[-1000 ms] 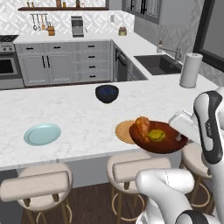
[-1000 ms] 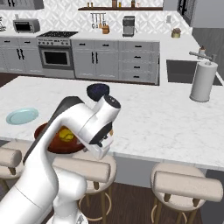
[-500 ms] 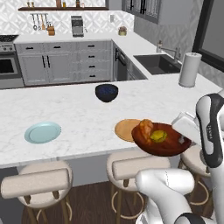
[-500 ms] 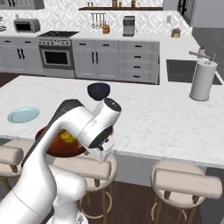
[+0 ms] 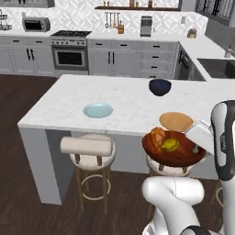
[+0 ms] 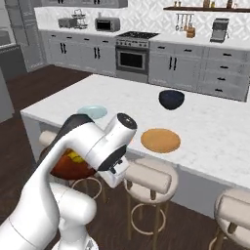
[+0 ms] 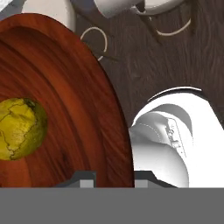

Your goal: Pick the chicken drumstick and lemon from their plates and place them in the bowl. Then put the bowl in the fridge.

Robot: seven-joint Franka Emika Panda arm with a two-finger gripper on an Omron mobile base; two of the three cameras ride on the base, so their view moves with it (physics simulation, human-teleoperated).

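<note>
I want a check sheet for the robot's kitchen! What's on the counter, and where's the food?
Surface: white marble counter, stools tucked under it.
Job's things: brown bowl held off the counter's edge, above the floor; chicken drumstick and lemon inside it. Blue plate and tan plate on the counter, bare.
Clutter: dark navy bowl on the counter.
Grippers: gripper clamps the bowl's rim.
Cables: nothing seen.
Surroundings: grey cabinets, oven, dark wood floor.

The rendered scene is evenly and brightly lit. Soft sheen is seen on the bowl [image 7: 65, 100]. Base views are slightly soft; shadows under the counter [image 5: 124, 98] seem faint.
</note>
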